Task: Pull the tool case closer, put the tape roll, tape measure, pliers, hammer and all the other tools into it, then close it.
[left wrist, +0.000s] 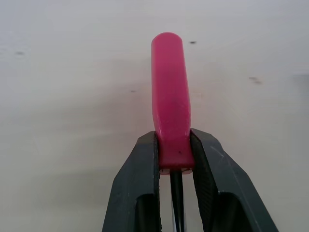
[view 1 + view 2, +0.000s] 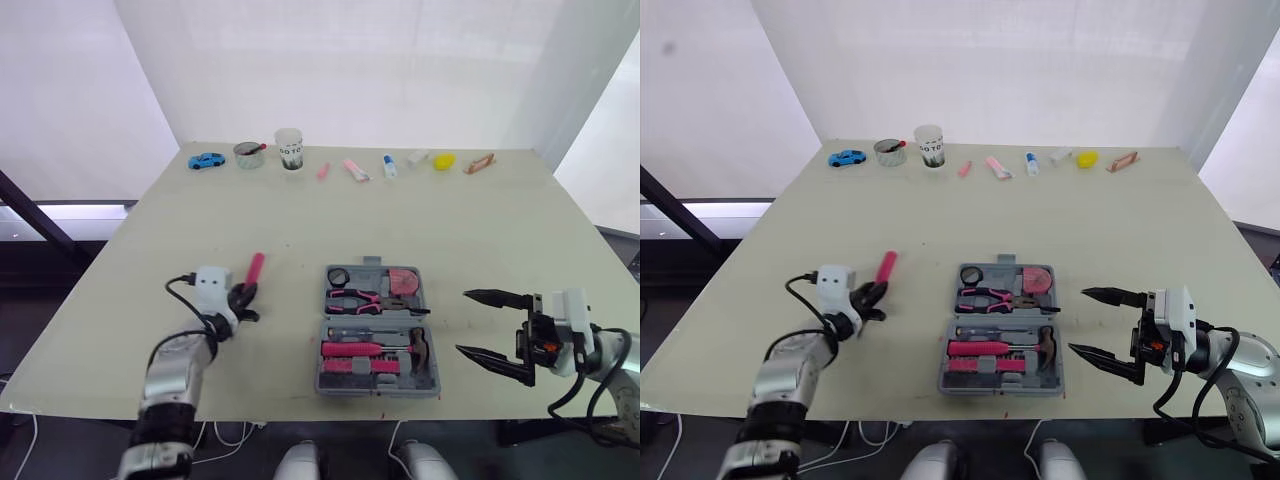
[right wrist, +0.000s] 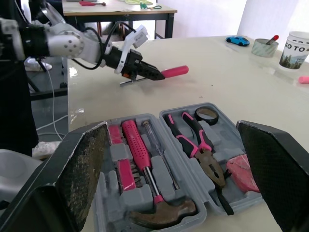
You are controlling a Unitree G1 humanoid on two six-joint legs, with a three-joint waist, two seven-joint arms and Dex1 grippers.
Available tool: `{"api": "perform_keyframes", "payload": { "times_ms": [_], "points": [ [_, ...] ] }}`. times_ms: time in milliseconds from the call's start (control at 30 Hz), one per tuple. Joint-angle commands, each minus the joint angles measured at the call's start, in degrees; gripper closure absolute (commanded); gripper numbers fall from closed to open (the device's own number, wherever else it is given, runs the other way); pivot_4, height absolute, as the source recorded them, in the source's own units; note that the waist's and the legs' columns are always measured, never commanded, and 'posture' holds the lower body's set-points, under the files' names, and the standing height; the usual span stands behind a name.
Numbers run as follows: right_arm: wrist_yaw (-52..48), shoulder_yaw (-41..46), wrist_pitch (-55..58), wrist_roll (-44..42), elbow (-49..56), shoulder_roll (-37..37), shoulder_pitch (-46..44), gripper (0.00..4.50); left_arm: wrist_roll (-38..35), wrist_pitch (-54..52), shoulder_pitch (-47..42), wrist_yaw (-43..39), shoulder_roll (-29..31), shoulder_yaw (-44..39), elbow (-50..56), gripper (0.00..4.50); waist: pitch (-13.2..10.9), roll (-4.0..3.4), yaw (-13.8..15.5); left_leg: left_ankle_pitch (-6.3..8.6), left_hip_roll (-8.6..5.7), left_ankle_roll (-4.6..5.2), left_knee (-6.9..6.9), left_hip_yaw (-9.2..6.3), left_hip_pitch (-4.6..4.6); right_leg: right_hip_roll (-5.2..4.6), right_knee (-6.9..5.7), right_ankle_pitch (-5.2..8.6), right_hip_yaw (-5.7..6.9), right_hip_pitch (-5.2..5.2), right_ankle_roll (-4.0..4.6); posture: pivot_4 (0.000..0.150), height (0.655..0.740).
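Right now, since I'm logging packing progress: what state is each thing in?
tool case, open, lying flat.
hammer, seated in the case.
pliers, seated in the case.
tape roll, in the case.
tape measure, in the case.
pink-handled tool, outside the case, gripped.
left claw, shut on the pink-handled tool.
right claw, open, empty, beside the case.

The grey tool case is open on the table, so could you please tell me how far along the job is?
Done: the grey plastic tool case sits close by, holding the black tape roll, pink tape measure, pink-handled pliers and hammer. In hand: the left gripper is shut on a pink-handled tool beside the case. Left: stow it and close the case; the right gripper is open.
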State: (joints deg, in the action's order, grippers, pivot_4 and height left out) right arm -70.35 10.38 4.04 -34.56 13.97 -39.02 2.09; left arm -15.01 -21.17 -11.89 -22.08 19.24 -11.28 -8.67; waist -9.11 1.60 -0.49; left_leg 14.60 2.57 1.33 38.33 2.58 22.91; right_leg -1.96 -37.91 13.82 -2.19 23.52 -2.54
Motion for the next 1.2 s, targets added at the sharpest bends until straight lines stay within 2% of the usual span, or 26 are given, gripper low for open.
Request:
{"api": "perform_keyframes", "payload": {
  "times_ms": [33,133,300,533,733,867,900,1000,1033,1200],
  "points": [
    [-0.50,0.66,-0.99,-0.35,-0.09,-0.10,-0.90,0.00,-0.80,-7.18,5.64,4.91,-2.90,2.32,16.70,4.08,-0.01,0.01,-0.15,0.00,0.00,0.00,0.00,-0.01,-0.01,0.01,-0.01,0.00,-0.02,0.00,0.00,0.150,0.7400],
    [-0.85,0.55,-1.15,-0.36,-0.73,-0.09,-1.33,0.00,-0.13,-12.40,11.29,8.85,-5.35,4.11,26.67,4.08,-0.01,0.01,-0.27,0.00,0.03,0.00,-0.01,0.02,-0.06,0.03,-0.03,0.00,-0.08,0.00,0.00,0.150,0.7400],
    [-1.47,0.66,-1.16,-0.50,-1.53,-0.42,-1.96,0.00,0.55,-17.24,18.08,12.76,-7.03,4.83,34.80,4.08,-0.01,0.01,-0.24,0.00,0.02,0.00,-0.01,0.01,-0.10,0.10,-0.04,0.01,-0.10,0.00,0.02,0.150,0.7400],
    [-2.69,0.17,-0.86,-0.70,-1.78,-0.52,-2.45,0.00,1.84,-16.58,19.93,13.81,-6.21,4.94,34.54,4.08,-0.02,0.02,-0.10,0.00,-0.03,0.00,0.00,0.01,-0.08,0.08,-0.01,0.03,-0.11,0.00,0.04,0.150,0.7400],
    [-4.85,-0.34,-4.16,3.13,-4.73,-1.75,-2.76,0.00,1.01,-15.33,20.55,13.70,-7.62,3.77,32.07,4.08,-0.02,0.02,-0.12,0.00,-0.04,0.00,0.00,0.04,-0.08,0.07,-0.01,0.14,-0.12,0.00,0.24,0.150,0.7400],
    [-4.89,0.01,-4.40,2.95,-4.74,-1.75,-2.48,0.00,1.30,-14.19,21.10,13.30,-7.34,3.39,31.35,2.00,-0.02,0.02,-0.15,0.00,-0.04,0.00,-0.01,0.01,-0.08,0.08,-0.02,0.14,-0.11,0.01,0.24,0.150,0.7400],
    [-4.87,0.03,-4.47,3.00,-4.79,-1.71,-2.47,0.00,1.20,-14.07,21.05,13.29,-7.35,3.25,31.22,1.85,-0.02,0.02,-0.16,0.00,-0.04,0.00,-0.01,0.00,-0.09,0.08,-0.02,0.15,-0.11,0.00,0.24,0.150,0.7400],
    [-4.65,0.03,-4.54,3.04,-4.61,-1.55,-2.24,0.00,0.98,-13.79,20.85,13.00,-7.13,3.04,31.24,0.80,-0.02,0.02,-0.14,0.00,-0.04,0.01,-0.01,0.01,-0.09,0.08,-0.02,0.14,-0.12,0.00,0.24,0.150,0.7400],
    [-4.59,0.03,-4.57,3.05,-4.62,-1.51,-2.20,0.00,0.84,-13.79,20.70,12.88,-7.07,2.98,31.50,0.12,-0.02,0.02,-0.14,0.00,-0.04,0.01,-0.01,0.01,-0.09,0.08,-0.02,0.15,-0.12,0.00,0.24,0.150,0.7400],
    [-4.31,-0.04,-4.71,3.10,-4.53,-1.27,-2.01,0.00,0.21,-13.29,20.07,10.84,-5.68,2.61,33.86,0.04,-0.02,0.02,-0.14,0.00,-0.04,0.01,-0.01,0.01,-0.09,0.08,-0.01,0.15,-0.11,0.01,0.24,0.150,0.7400]
  ]
}}
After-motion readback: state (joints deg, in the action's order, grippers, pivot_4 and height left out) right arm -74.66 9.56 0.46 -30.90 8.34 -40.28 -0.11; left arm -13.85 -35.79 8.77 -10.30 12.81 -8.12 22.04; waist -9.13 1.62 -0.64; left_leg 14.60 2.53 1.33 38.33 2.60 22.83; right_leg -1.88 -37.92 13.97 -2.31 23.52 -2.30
